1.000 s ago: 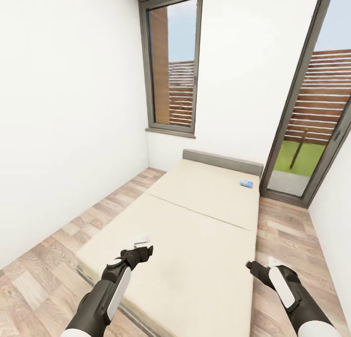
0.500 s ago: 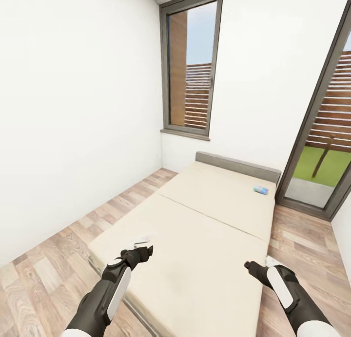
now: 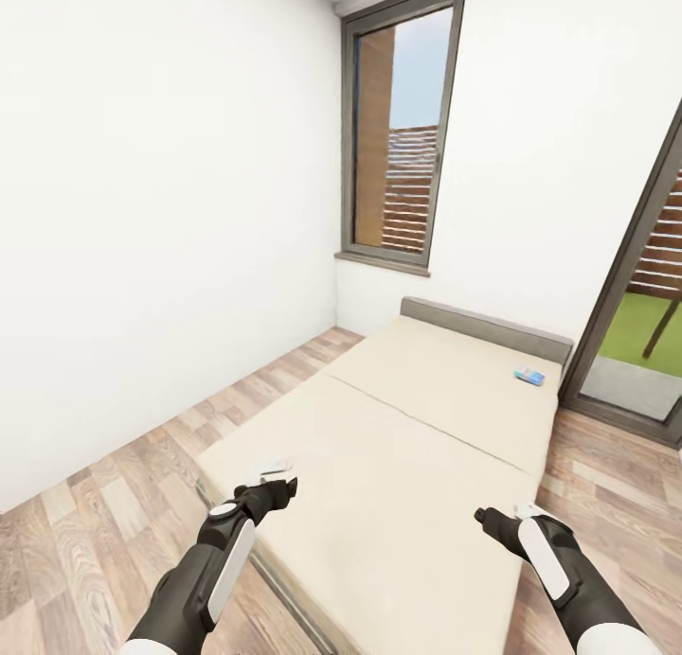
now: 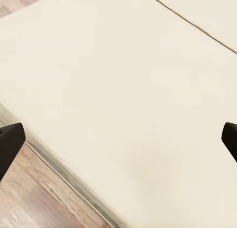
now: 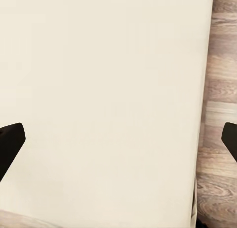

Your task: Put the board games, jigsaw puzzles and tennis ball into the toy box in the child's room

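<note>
A small light blue board game (image 3: 529, 377) lies on the bed (image 3: 407, 447), on the far mattress section near the low grey headboard (image 3: 483, 322) and the bed's right edge. My left gripper (image 3: 284, 486) hovers over the bed's near left corner, open and empty. My right gripper (image 3: 486, 518) hangs over the near right part of the mattress, also open and empty. In the left wrist view the dark fingertips (image 4: 10, 141) stand far apart over beige mattress and its grey base edge. The right wrist view has the fingertips (image 5: 10, 139) wide apart over mattress and floor.
White wall (image 3: 142, 210) runs along the left, with a strip of wood-plank floor (image 3: 123, 504) between it and the bed. A tall grey-framed window (image 3: 403, 134) stands behind the headboard. A glass door (image 3: 644, 352) is at the right, with floor beside the bed there.
The whole picture has slid to the right, so the camera has turned left. The bed and board game kept their places in the room. Both arms hold the same pose.
</note>
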